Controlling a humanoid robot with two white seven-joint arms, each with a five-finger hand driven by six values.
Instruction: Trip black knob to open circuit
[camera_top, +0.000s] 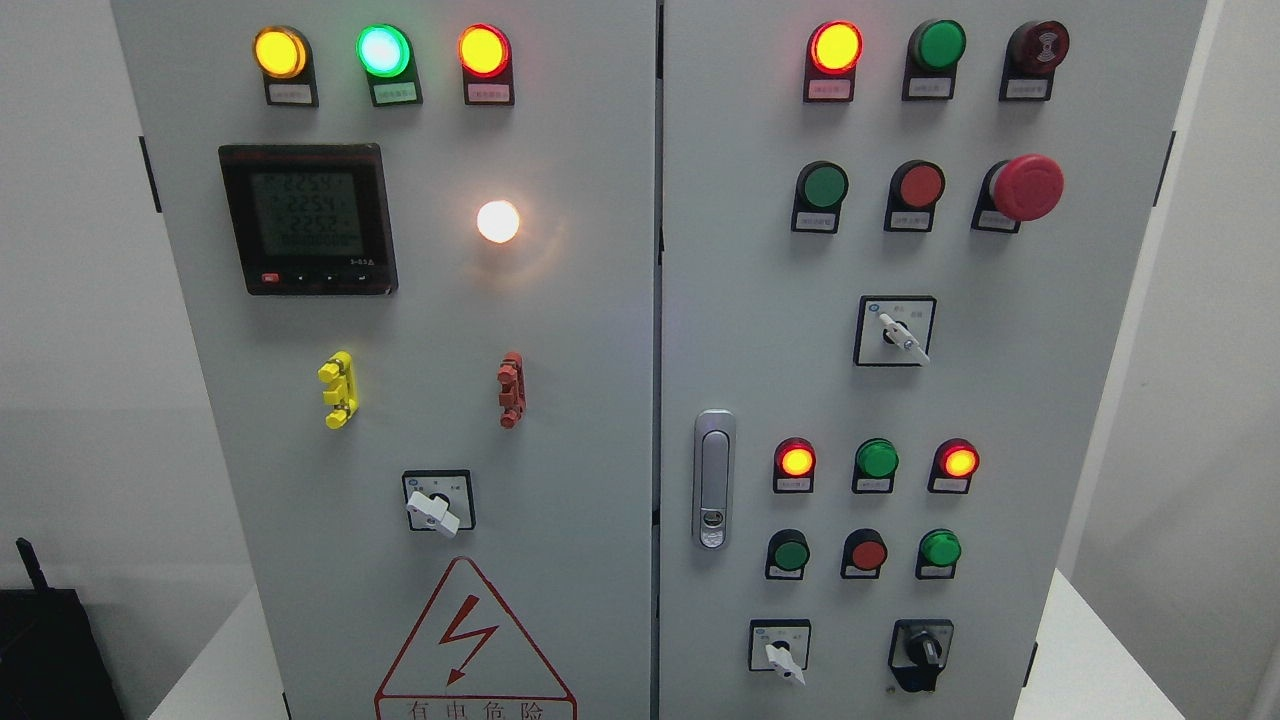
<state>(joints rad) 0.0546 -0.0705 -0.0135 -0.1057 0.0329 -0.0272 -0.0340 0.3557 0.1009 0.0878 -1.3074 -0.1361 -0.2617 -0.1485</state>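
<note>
A grey two-door electrical cabinet (600, 400) fills the head view. The black knob (922, 655) sits at the lower right of the right door, on a black plate, with its grip ridge roughly upright. To its left is a white-handled selector switch (782, 655). Neither of my hands nor any arm shows in the picture.
Lit indicator lamps, green and red push buttons and a red mushroom stop button (1026, 187) cover the right door. The left door carries a digital meter (308, 218), a lit white lamp (498, 221), yellow and red handles, a white selector (432, 510) and a warning triangle. A door latch (713, 478) stands at the middle.
</note>
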